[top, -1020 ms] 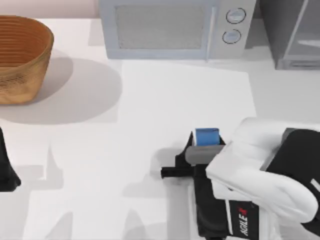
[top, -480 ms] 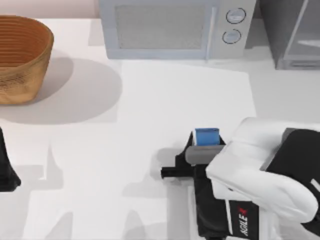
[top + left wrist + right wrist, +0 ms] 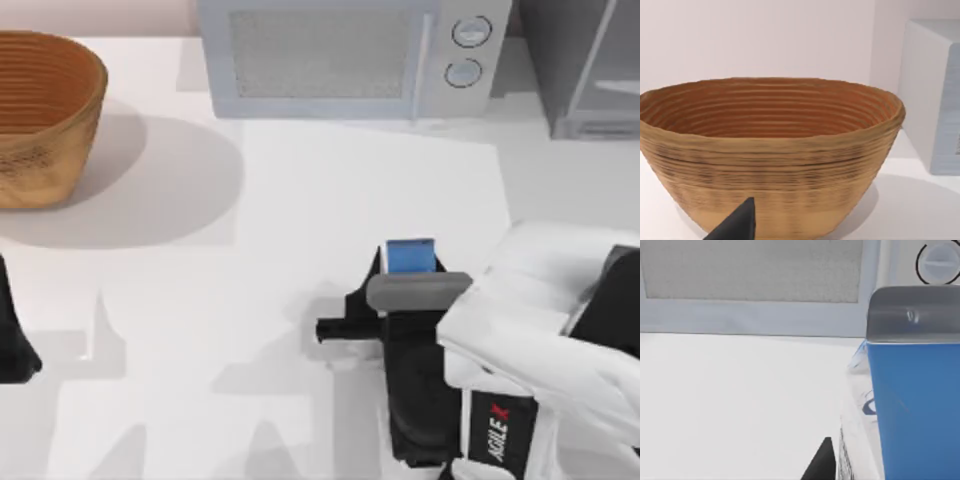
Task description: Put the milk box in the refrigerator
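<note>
Small blue milk box [image 3: 410,256], upright, blue face turned to the overhead camera, right-of-centre on the table, well in front of the refrigerator [image 3: 585,65] and to its left. Close up, a grey top and a plain blue side [image 3: 915,405]. Large dark grey refrigerator with pale metallic frame and glassy panel, at the far right corner.

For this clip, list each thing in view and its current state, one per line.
Milk box: upright, at the right tool, not in the refrigerator.
Refrigerator: back right, whether its door is shut is unclear.
Microwave: door shut.
Basket: upright, back left.
Left arm: parked at the left edge.
</note>
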Robot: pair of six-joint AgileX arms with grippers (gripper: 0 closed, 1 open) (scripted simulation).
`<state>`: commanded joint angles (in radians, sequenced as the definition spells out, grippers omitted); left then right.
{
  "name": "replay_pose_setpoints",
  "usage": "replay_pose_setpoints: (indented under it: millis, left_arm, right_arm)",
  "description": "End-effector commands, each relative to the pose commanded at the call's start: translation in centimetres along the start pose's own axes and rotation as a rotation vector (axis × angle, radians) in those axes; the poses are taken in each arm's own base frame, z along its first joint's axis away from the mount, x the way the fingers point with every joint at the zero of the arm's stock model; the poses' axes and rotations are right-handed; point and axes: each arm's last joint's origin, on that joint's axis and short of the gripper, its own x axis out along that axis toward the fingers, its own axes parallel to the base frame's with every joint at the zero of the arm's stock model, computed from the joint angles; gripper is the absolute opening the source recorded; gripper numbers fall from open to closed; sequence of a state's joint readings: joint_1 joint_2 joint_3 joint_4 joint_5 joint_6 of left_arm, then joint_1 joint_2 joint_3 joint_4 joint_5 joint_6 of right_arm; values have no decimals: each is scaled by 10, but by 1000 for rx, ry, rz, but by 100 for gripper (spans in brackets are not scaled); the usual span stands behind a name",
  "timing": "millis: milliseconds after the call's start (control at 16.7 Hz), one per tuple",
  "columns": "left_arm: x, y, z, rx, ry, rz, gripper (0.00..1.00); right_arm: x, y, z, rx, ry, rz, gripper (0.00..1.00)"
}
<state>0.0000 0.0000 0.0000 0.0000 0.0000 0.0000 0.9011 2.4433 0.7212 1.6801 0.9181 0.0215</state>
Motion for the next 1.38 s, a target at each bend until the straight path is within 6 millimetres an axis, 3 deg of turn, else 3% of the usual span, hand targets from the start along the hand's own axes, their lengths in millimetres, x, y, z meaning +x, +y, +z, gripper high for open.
replay_pose_setpoints:
  millis: [420, 1140, 1380]
  left_arm:
    - [0, 0, 0, 0, 0, 0, 100]
    - [0, 0, 0, 0, 0, 0, 100]
    - [0, 0, 0, 0, 0, 0, 100]
  right_arm:
    - [3, 4, 47, -1, -1, 1, 0]
    - [-6, -5, 123, -13, 4, 0, 0]
    - [-7, -6, 129, -9, 3, 0, 0]
